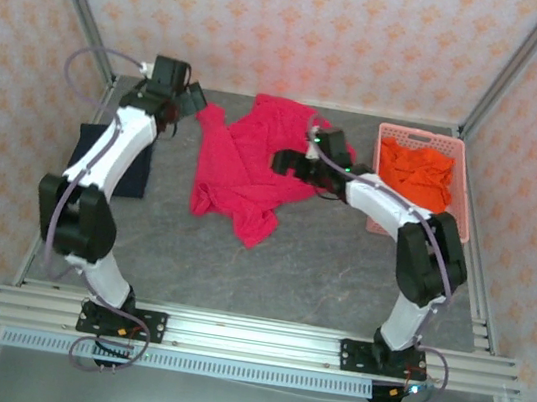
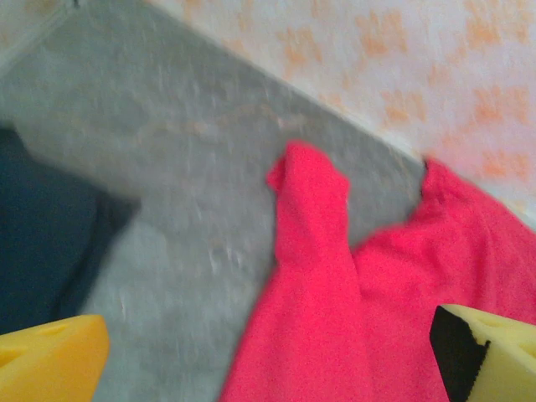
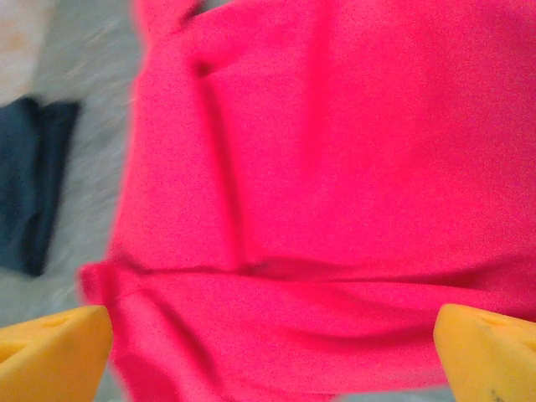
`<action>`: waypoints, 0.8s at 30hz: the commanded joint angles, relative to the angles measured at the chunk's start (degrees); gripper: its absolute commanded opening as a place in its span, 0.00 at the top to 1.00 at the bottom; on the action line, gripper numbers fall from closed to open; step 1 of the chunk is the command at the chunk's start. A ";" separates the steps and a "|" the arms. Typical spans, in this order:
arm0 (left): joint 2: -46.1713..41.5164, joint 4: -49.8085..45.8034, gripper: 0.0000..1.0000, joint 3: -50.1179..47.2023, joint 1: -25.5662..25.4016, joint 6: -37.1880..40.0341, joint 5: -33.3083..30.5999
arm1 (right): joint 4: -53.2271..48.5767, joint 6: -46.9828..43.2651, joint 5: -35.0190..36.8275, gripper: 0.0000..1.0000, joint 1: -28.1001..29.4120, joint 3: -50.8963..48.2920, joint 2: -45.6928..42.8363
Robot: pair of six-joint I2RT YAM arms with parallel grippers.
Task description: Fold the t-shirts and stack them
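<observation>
Top external view: left gripper [image 1: 189, 98] is extended to 11 o'clock, right gripper [image 1: 293, 161] is bent over the pink shirt [image 1: 252, 173] at centre; both are spread wide. Navy shirt [image 1: 136, 177] is half hidden by the left arm [image 1: 114, 153].

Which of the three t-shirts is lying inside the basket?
The orange t-shirt, bunched inside the pale pink basket at the right. The crimson-pink t-shirt lies crumpled on the table, and the navy t-shirt lies there too, at the left.
</observation>
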 commanded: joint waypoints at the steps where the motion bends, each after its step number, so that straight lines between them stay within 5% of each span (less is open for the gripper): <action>1: -5.51 3.38 0.00 -12.09 -5.33 -10.50 -2.81 | 0.40 1.12 4.99 0.02 -3.18 -2.55 -2.49; 10: -22.68 10.06 0.01 -37.91 -22.29 -35.02 -9.92 | 1.12 2.54 4.64 0.02 -9.12 -2.11 -1.35; 15: -17.99 23.50 0.22 -43.95 -22.24 -39.26 -3.64 | 1.20 3.39 2.14 0.02 -9.27 -1.48 -2.01; 19: -11.59 31.80 0.28 -44.02 -21.22 -41.76 0.90 | 1.33 3.62 1.68 0.03 -9.32 -2.39 -3.09; 24: -5.66 34.81 0.43 -43.41 -20.45 -43.21 3.01 | 0.61 2.71 2.66 0.03 -9.31 -4.18 -5.20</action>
